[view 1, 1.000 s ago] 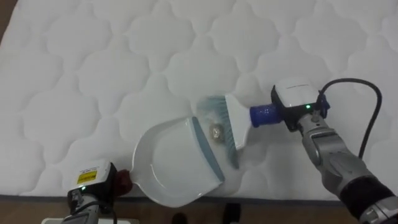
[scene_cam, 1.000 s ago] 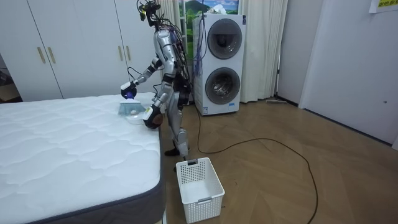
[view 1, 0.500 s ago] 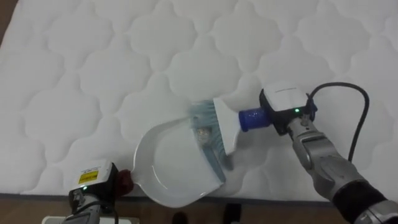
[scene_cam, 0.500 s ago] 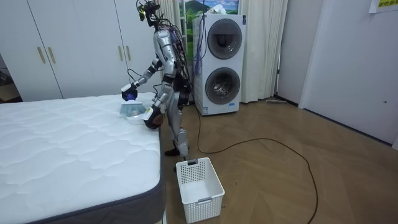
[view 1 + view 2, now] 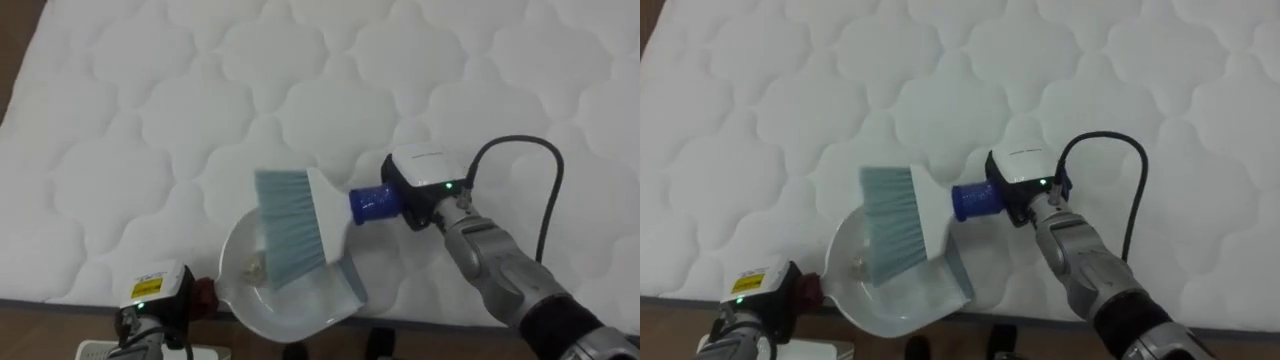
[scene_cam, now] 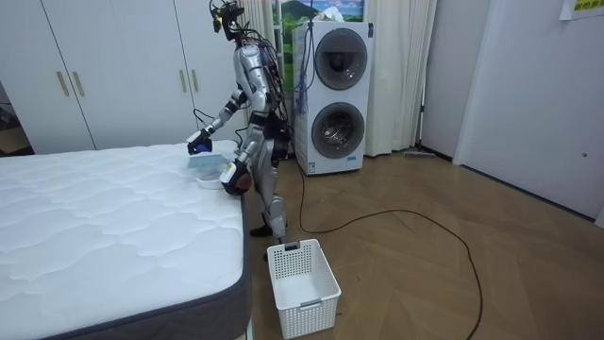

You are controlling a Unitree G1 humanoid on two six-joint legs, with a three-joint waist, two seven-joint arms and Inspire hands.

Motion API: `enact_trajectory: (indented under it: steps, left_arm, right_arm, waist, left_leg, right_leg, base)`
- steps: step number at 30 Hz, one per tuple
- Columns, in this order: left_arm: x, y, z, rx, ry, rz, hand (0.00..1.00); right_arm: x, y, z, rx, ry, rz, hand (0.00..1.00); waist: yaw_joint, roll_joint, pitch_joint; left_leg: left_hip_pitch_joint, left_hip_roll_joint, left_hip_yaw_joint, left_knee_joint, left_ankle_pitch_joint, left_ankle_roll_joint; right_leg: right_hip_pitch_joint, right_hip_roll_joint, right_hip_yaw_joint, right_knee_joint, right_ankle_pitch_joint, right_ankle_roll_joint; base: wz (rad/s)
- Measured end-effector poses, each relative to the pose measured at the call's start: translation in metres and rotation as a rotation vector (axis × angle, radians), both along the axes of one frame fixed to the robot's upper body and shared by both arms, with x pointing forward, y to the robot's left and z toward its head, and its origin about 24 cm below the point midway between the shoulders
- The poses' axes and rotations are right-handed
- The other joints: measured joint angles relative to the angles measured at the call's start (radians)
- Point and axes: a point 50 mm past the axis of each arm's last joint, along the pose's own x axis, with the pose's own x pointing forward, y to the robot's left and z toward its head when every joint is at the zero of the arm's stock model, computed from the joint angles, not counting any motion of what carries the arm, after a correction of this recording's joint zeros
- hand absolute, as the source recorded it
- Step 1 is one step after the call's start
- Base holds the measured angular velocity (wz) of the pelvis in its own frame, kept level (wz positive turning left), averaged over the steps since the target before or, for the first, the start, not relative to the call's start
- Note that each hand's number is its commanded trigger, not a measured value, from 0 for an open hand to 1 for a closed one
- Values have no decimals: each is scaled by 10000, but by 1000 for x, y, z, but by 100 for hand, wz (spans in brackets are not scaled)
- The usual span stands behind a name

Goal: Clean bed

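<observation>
Sweeping at the near edge of the bed point(image 5: 150, 120), with the scrap point(image 5: 254, 266) lying in the dustpan point(image 5: 290, 308).
From where I stood, the right hand point(image 5: 428, 200) was clenched on the blue handle of the brush point(image 5: 290, 225), bristles raised above the pan's left half. The left hand point(image 5: 150, 305) was closed on the pan's red handle point(image 5: 204, 293), holding it. The pan lay right at the mattress edge, its mouth toward the right. I judged that a careless flick of the bristles, or a tilt on lifting, could roll the scrap out onto the bed or the floor.
</observation>
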Motion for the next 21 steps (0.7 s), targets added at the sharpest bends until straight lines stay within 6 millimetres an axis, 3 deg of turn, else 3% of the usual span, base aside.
enact_trajectory:
  steps: [21]
  left_arm:
    - [0, 0, 0, -98, -150, 7, 100]
  right_arm:
    - [-2, 9, 5, 184, 60, 658, 100]
  waist:
    - [-61, -1, 1]
  left_leg:
    - [4, -12, 3, 17, -18, 23]
  right_leg:
    - [2, -35, 14, 36, -32, 15]
  base:
    - [0]
